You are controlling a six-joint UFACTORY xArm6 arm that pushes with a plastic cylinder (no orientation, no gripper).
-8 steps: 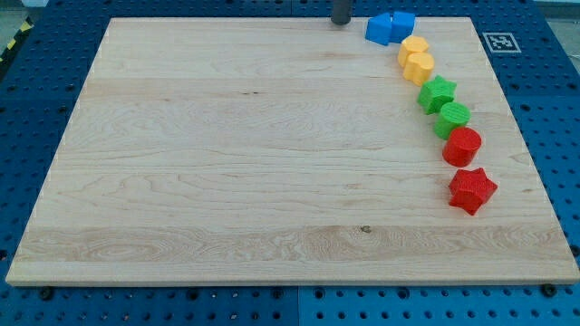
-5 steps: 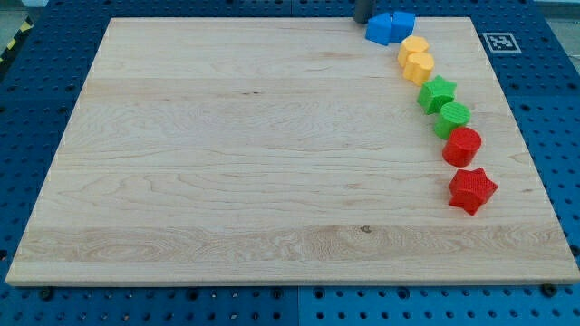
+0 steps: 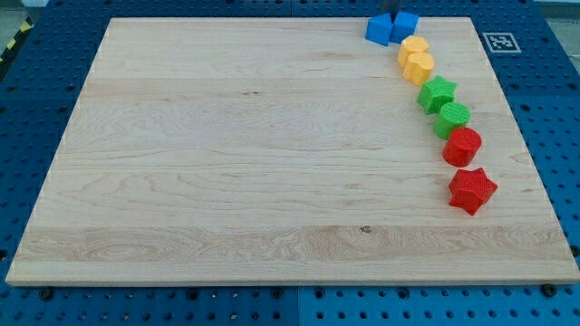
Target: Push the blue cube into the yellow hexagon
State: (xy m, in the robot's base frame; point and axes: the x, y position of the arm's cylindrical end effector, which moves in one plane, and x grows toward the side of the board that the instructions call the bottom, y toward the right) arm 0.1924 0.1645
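Observation:
Two blue blocks sit touching at the view's top right: a left one (image 3: pixel 379 29) and a right, cube-like one (image 3: pixel 405 24). Just below them lie two yellow blocks, the upper (image 3: pixel 413 45) touching the right blue block and the lower (image 3: pixel 420 66) against it. I cannot tell which yellow one is the hexagon. Only a dark sliver of my rod (image 3: pixel 391 11) shows at the view's top edge, behind the gap between the blue blocks. My tip's very end is hidden there.
Below the yellow blocks the curved line goes on down the wooden board's (image 3: pixel 227 163) right side: a green star (image 3: pixel 437 93), a green round block (image 3: pixel 453 118), a red round block (image 3: pixel 462 145) and a red star (image 3: pixel 472 189). A marker tag (image 3: pixel 499 42) sits at the top right corner.
My rod has moved to the view's right along the top edge, from left of the blue blocks to behind them. The left blue block has not moved. The other blocks have not moved.

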